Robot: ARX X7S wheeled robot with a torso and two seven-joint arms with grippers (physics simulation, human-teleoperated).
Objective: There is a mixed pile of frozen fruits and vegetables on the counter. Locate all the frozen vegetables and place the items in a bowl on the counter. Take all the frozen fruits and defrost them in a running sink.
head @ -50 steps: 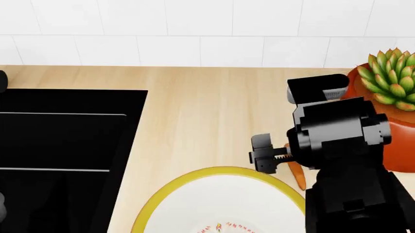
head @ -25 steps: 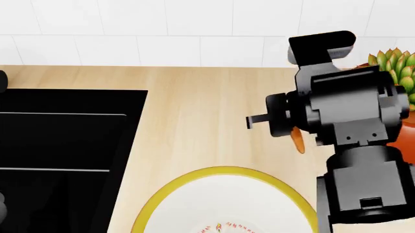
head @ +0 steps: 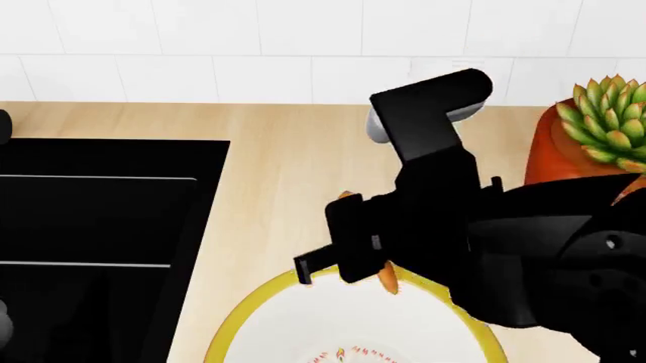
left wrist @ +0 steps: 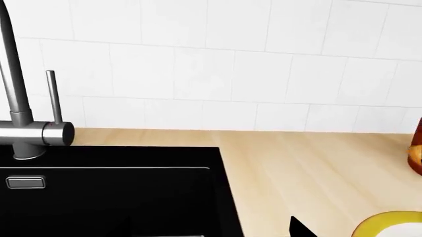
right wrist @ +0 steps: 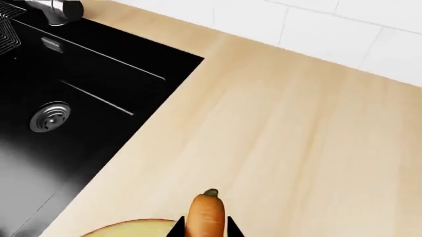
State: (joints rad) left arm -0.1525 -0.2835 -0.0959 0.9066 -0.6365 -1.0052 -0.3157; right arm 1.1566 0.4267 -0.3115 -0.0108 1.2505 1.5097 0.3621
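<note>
My right gripper (right wrist: pixel 204 231) is shut on the small orange carrot (right wrist: pixel 206 215), whose stem end pokes out past the dark fingertips (right wrist: pixel 177 230). In the head view the carrot (head: pixel 386 277) hangs just over the far yellow rim of the white bowl (head: pixel 260 302), under the black right arm. The black sink (head: pixel 101 219) lies to the left on the beige counter (head: pixel 293 159); its steel drain (right wrist: pixel 49 116) and grey faucet (left wrist: pixel 17 98) show in the wrist views. Of my left gripper both dark fingertips show, apart, at the bottom of its wrist view. No fruit, eggplant or pile is in view.
A green succulent (head: pixel 609 121) in an orange-red pot (head: pixel 557 155) stands at the back right, close behind the right arm. White wall tiles (head: pixel 262 45) run along the back of the counter. The sink's edge (right wrist: pixel 158 98) is left of the bowl.
The right arm lifted the carrot from the counter beside the pot, then swung left and down with it to the bowl's far rim.
</note>
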